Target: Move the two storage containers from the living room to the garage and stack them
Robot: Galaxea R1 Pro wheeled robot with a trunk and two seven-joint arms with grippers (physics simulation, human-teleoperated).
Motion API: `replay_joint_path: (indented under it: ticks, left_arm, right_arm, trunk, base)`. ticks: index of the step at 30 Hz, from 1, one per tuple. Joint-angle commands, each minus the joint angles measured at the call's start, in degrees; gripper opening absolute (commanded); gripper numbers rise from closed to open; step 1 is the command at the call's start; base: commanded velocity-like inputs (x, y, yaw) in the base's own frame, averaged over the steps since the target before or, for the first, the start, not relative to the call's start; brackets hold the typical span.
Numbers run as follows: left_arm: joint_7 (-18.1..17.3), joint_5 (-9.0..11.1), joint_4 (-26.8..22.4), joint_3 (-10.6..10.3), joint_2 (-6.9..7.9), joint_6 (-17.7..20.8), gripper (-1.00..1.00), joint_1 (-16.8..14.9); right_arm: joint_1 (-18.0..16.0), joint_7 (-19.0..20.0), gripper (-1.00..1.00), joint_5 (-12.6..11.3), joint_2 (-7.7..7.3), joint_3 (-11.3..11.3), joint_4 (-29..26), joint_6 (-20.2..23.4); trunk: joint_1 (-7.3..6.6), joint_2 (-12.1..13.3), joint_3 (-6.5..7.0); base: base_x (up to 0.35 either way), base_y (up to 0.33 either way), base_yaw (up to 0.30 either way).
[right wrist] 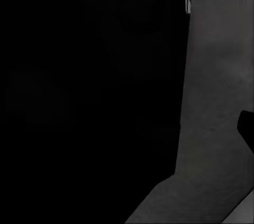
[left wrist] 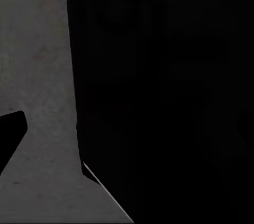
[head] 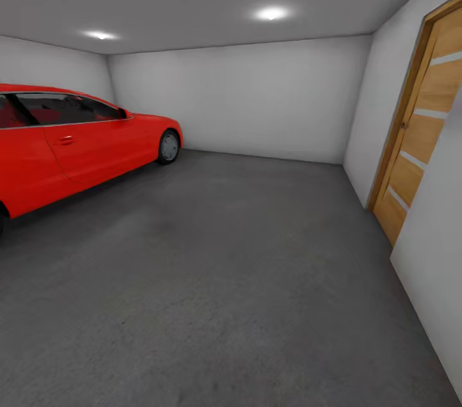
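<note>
Red car (head: 77, 144) (left) on garage floor (head: 224, 278); claw state hidden.

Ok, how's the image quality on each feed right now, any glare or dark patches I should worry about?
Head view: evenly lit; two ceiling lights bloom softly, no hard glare on the red car or the floor; the wooden door leans, edge distortion. Left wrist view: mostly a black, featureless mass, a strip of grey floor beside it. Right wrist view: the same, darker.

Both wrist views mostly blocked by dark robot body (left wrist: 159, 97) (right wrist: 90, 75); a dark finger tip (left wrist: 10, 134) shows at one edge. Jaw state unreadable.
</note>
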Motion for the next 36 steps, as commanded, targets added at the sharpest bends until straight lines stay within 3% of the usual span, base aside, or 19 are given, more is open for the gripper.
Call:
replay_joint_path:
  ticks: [1,6,14,18,36]
  left_arm:
    - [-0.09,0.33,-0.33,0.33,0.22,-0.33,1.0,-0.09]
    - [-0.09,0.78,-0.97,0.58,0.19,-0.71,1.0,-0.09]
    - [-0.09,3.31,-1.4,1.01,0.22,-0.66,1.0,-0.09]
    - [-0.09,4.59,-1.4,0.92,0.15,-0.63,1.0,-0.09]
    - [-0.09,4.83,-1.41,0.88,0.11,-0.51,1.0,-0.09]
  right_arm:
    - [-0.09,0.07,1.0,0.33,0.03,0.33,0.01,-0.2]
    - [-0.09,-0.02,1.0,0.39,0.02,0.57,0.0,-0.11]
    - [-0.09,-0.35,1.0,2.84,0.12,0.53,0.0,-0.14]
    - [-0.09,-0.47,1.0,2.96,0.16,0.53,0.0,-0.17]
    - [-0.09,-0.44,1.0,2.99,0.26,0.53,0.0,-0.18]
  trunk:
    - [0.0,-0.02,-0.03]
    - [0.0,-0.02,-0.03]
    - [0.0,-0.02,-0.03]
    - [0.0,-0.02,-0.03]
    - [0.0,-0.02,-0.03]
  base:
    - [0.0,0.0,0.0]
    - [0.0,0.0,0.0]
    - [0.056,0.0,0.0]
    - [0.269,0.0,0.0]
    - [0.319,0.0,0.0]
